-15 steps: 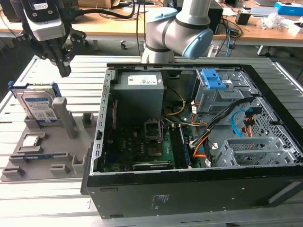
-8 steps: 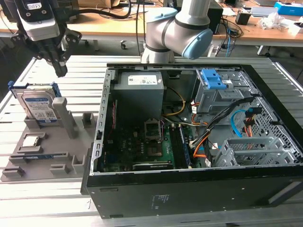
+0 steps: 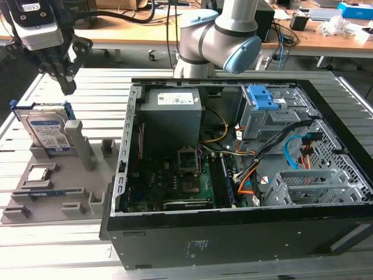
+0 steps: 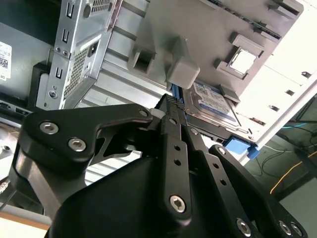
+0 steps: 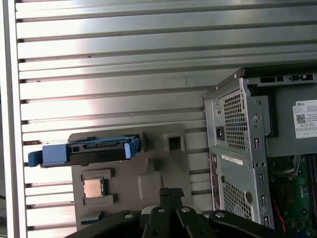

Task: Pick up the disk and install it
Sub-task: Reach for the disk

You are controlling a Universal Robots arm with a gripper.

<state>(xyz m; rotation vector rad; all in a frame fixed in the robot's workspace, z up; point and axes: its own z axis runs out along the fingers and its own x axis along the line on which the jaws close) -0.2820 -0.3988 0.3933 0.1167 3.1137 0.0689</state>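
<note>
Fingers (image 5: 165, 193) of the gripper (image 3: 69, 87) were closed together on nothing, well above the grey holder (image 3: 61, 181). The disk (image 3: 49, 129) stood upright in that holder, ungrasped; pick-up and installation were both judged undone.

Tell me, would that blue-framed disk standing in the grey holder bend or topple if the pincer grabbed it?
Probably stiff: the disk looks like a metal slab in a hard blue frame. Likely heavy for its size, too. It stands on edge in the grey holder, so a sideways push might tilt it, though the slot should steady it.
</note>
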